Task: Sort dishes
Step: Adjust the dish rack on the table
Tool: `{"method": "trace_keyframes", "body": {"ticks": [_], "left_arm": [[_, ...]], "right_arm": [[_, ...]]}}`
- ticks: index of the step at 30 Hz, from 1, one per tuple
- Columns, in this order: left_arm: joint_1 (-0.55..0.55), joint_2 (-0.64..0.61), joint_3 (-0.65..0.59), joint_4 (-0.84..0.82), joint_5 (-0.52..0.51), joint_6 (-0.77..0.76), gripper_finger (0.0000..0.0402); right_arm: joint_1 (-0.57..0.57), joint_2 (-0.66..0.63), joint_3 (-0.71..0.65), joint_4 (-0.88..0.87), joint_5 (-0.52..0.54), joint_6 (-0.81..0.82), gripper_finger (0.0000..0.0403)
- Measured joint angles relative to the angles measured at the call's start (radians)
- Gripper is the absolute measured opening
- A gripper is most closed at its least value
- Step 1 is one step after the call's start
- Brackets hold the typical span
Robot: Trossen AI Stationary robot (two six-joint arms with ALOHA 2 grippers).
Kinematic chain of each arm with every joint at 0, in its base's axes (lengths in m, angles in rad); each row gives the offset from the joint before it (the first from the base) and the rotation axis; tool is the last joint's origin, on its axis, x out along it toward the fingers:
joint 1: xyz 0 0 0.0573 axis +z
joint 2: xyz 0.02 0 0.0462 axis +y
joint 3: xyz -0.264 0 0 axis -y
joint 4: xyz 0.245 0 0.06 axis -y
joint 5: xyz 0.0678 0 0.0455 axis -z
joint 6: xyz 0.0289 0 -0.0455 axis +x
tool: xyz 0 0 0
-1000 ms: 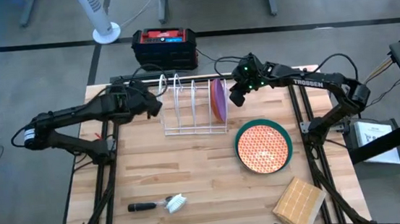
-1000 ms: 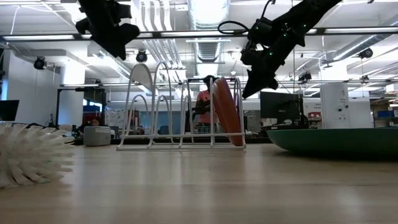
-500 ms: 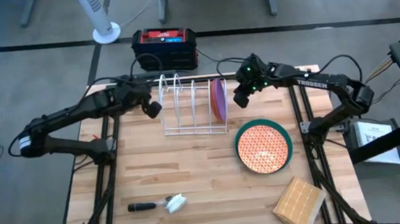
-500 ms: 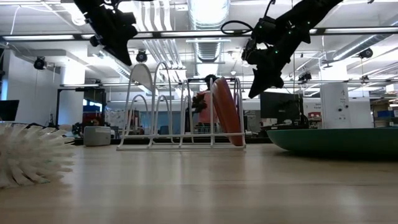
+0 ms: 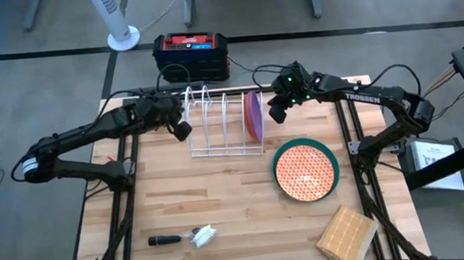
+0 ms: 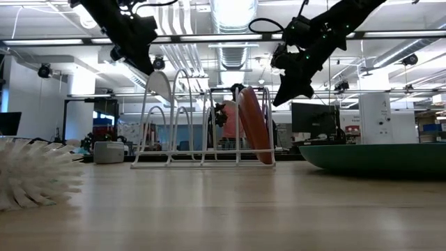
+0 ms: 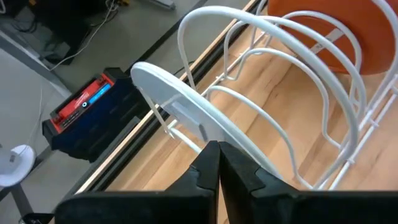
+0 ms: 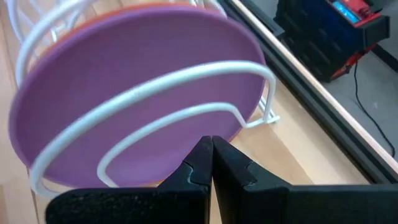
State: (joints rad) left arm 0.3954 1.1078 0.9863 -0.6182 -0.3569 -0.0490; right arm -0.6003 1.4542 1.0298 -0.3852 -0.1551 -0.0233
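High view, from left to right: the left gripper [image 5: 182, 128] hangs with its fingers pressed together and empty, just beside the left end of the white wire rack [image 5: 217, 151]. The purple plate [image 5: 253, 115] and the orange plate [image 7: 339, 31] stand upright in the rack's right end. The right gripper [image 5: 277, 112], also clenched and empty, hangs just right of them. The teal-green plate [image 5: 329, 157] lies flat on the table [image 5: 179, 198], nearer the front.
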Motion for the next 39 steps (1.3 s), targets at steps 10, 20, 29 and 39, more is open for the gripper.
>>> {"method": "trace_keyframes", "body": {"ticks": [10, 20, 29, 39], "left_arm": [[-0.002, 0.003, 0.0, -0.019, 0.015, -0.062, 0.0], [-0.069, 0.003, 0.0, -0.026, 0.035, -0.133, 0.0], [-0.112, 0.003, 0.017, -0.063, -0.047, -0.208, 0.0], [-0.114, 0.003, 0.033, -0.112, -0.071, -0.259, 0.0]], "right_arm": [[0.013, -0.007, 0.0, 0.012, -0.003, 0.001, 0.0], [0.052, -0.007, 0.0, 0.032, -0.003, -0.009, 0.0], [0.093, -0.007, 0.0, 0.03, 0.003, -0.004, 0.0], [0.128, -0.007, 0.0, -0.005, -0.003, 0.022, 0.0]]}}
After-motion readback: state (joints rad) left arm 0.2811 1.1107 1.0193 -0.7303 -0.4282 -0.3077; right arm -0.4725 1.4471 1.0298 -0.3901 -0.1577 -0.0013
